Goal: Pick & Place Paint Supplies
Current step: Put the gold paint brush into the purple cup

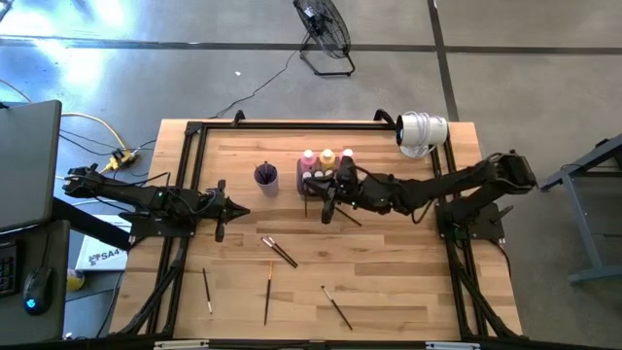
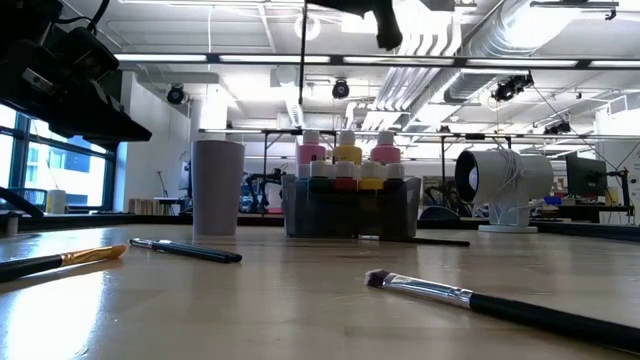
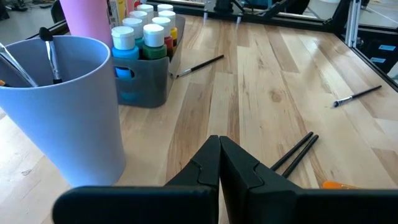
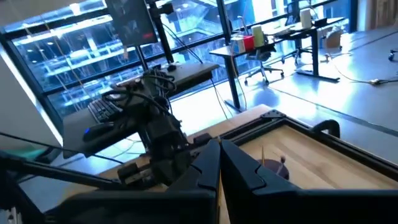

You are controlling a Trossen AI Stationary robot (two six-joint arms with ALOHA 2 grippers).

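Note:
A dark grey tray (image 1: 313, 185) at the table's middle holds tall pink (image 2: 312, 152) and yellow (image 2: 347, 152) bottles and tiny white-capped ones (image 3: 153, 31). A purple cup (image 1: 266, 176) to its left holds brushes (image 3: 51, 56). Several dark-handled paintbrushes (image 1: 279, 251) lie flat on the near half of the table. My right gripper (image 1: 324, 216) is raised over the tray's near left corner, fingers shut (image 4: 219, 146), with a thin paintbrush (image 2: 302, 80) hanging under it. My left gripper (image 1: 243, 211) is shut (image 3: 219, 146) and hovers left of the cup. My right gripper holds a thin paintbrush near its upper end. The place of contact lies above the low view's top and does not show in the wrist view. The brush (image 1: 306, 202) hangs upright below the level fingers, lifted clear above the tray's left end.
A white dome camera (image 1: 423, 131) stands at the far right corner. A black frame (image 1: 194, 131) rims the table. One brush (image 1: 348, 218) lies right by the tray's near side. Bare wood lies between the loose brushes (image 1: 337, 307) and the near edge.

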